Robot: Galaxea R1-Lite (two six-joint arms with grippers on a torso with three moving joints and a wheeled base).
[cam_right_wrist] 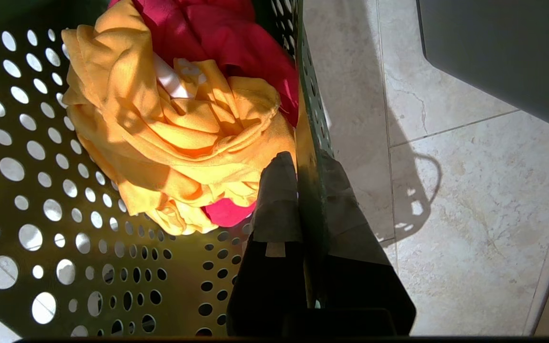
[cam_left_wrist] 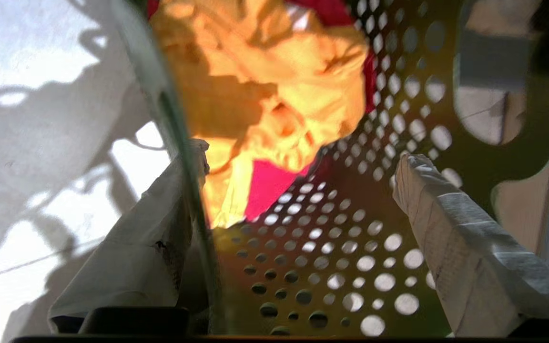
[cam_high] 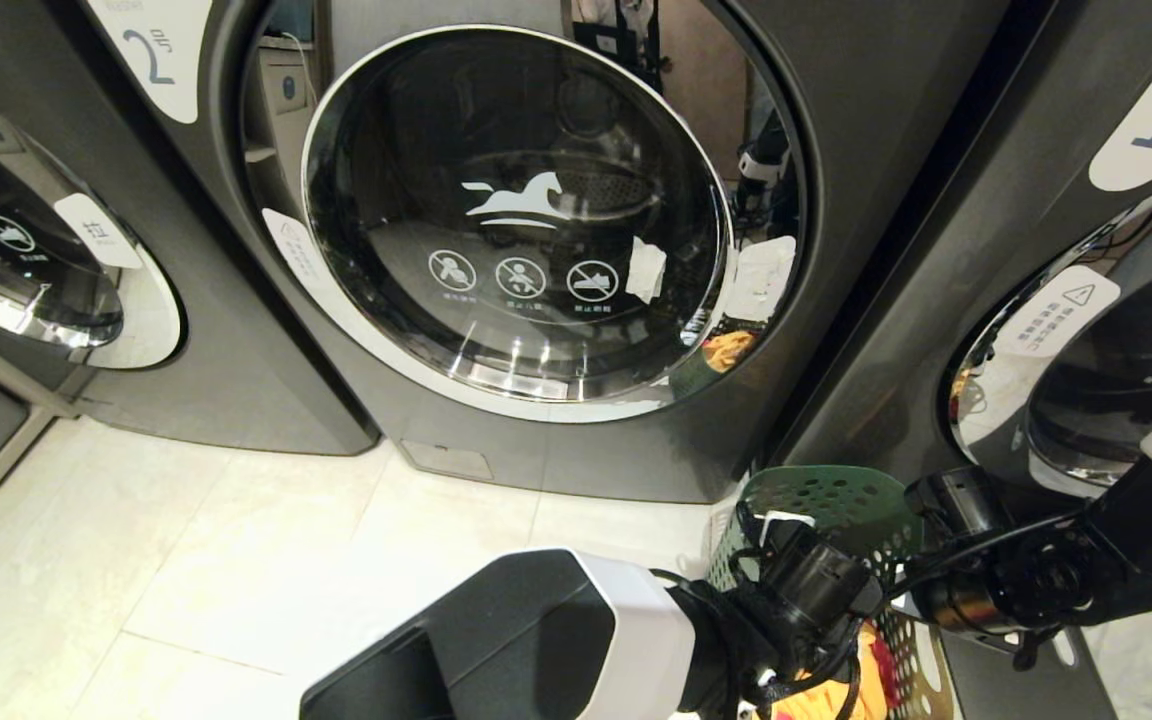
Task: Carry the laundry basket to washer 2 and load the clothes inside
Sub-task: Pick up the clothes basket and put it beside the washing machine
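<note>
From my head camera I see the laundry basket standing on the pale tiled floor, low in front of washer 2, whose round glass door is closed. The basket is toward the side of the machine marked "1".

My right gripper is clenched on the basket's wall: one finger is inside the basket, the other outside, and the thin green wall is pressed between them. The clothes lie just ahead of this gripper's inner finger, touching it or almost; the yellow garment is on top and the pink-red one is behind and under it.

My left gripper is released, its jaws wide apart. It straddles the opposite wall of the basket: one taped finger is inside, near the oval handle cut-out, and the other finger is outside, close along the rim edge. The same yellow and pink-red bundle lies ahead of the fingertips, a little apart from them.
</note>
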